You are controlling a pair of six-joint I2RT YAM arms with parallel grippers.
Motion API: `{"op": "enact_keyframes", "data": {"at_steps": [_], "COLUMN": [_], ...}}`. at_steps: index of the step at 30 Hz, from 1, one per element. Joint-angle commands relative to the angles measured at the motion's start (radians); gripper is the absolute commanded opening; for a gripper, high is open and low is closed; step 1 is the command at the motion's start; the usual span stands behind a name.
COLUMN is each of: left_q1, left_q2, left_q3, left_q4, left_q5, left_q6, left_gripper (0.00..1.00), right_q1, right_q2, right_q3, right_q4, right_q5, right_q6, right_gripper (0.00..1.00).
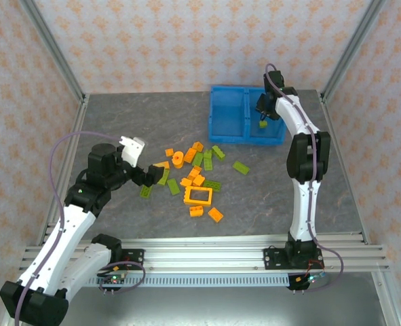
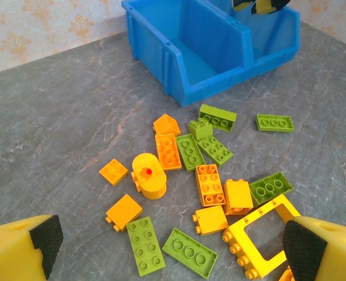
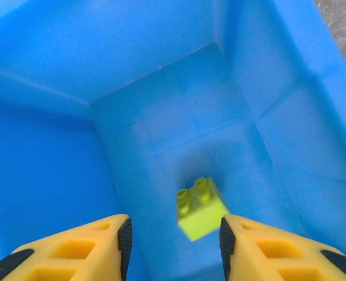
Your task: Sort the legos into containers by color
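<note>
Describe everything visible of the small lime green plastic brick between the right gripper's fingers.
The small lime green plastic brick is glossy and short, with two round studs showing on top. It is tilted, inside the right compartment of the bright blue plastic bin. It lies between the yellow fingers of the right gripper, with blue showing on either side, so neither finger touches it. It rests on the bin floor.

Glossy plastic legos (image 2: 208, 184), smooth plastic bin (image 2: 219, 79), matt tabletop (image 2: 61, 117)
</note>
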State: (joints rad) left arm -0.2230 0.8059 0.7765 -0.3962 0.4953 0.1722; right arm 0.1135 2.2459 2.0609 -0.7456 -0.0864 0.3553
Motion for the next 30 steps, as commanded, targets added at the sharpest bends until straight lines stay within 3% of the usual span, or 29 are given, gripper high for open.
{"op": "enact_keyframes", "data": {"at_steps": [1, 5, 11, 18, 23, 30], "left_q1": [-0.006, -0.006, -0.006, -0.006, -0.006, -0.006], "left_q2": [0.003, 0.004, 0.004, 0.009, 0.012, 0.024], "left_q3": [0.005, 0.010, 0.009, 0.018, 0.013, 0.022], "left_q4": [0.016, 0.015, 0.016, 0.004, 0.023, -0.010], "left_q5": [-0.003, 0.000, -0.004, 0.004, 0.017, 0.008], "left_q6": [-0.016, -0.014, -0.009, -0.004, -0.005, 0.001], "left_gripper": [1.00, 1.00, 1.00, 1.00, 1.00, 1.00], "right_q1": [0.006, 0.008, 0.037, 0.097, 0.204, 0.318], "right_q2": [-0.088, -0.179, -0.486, -0.714, -0.701, -0.491], "right_q3": [0.022, -0.114, -0.579, -0.940, -0.991, -0.837], "right_q4": [-0.055, -0.038, 0.190, 0.173, 0.116, 0.069], "right_q5": [0.008, -0.060, -0.116, -0.131, -0.117, 0.039], "right_q6": [-0.004, 0.021, -0.014, -0.169, -0.305, -0.349], "right_gripper": [0.45, 0.45, 0.48, 0.54, 0.62, 0.74]}}
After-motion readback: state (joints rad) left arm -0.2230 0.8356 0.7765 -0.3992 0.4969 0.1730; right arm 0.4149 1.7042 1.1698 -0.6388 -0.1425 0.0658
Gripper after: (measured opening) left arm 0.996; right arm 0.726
